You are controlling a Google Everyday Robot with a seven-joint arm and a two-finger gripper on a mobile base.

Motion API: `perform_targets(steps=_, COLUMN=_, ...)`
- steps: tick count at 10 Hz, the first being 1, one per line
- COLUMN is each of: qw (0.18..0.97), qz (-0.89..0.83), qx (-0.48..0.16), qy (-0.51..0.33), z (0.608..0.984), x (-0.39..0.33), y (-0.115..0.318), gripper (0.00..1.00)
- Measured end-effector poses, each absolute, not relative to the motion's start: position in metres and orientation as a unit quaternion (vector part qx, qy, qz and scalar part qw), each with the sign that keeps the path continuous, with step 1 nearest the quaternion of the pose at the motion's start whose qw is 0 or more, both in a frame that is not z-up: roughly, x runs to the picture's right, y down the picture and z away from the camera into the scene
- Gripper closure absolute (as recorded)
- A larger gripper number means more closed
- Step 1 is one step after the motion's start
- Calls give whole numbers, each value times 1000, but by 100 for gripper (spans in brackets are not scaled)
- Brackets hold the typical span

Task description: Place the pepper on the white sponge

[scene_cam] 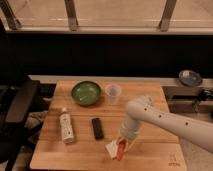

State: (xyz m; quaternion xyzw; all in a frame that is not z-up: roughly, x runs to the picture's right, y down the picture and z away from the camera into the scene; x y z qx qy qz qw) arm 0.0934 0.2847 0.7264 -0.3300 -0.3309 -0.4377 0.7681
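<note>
The red-orange pepper (120, 149) lies on the white sponge (112, 148), its tip hanging over the sponge's near edge, at the front middle of the wooden table (155, 150). My gripper (123, 142) comes down from the white arm on the right and sits right over the pepper and the sponge. The arm's wrist hides most of the sponge's right part.
A green bowl (85, 93) and a translucent cup (113, 93) stand at the back of the table. A white labelled bottle (65, 126) lies at the left, a black bar (97, 128) next to it. A grey dish (190, 77) sits off the table at the right.
</note>
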Motion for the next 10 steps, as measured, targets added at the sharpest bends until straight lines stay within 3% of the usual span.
perform_targets(steps=3, qw=774, qz=-427, qx=-334, qy=-329, z=738, x=88, y=270, gripper=65)
perform_targets(steps=10, qw=765, qz=-434, qx=-333, qy=-340, z=744, x=81, y=259, gripper=67)
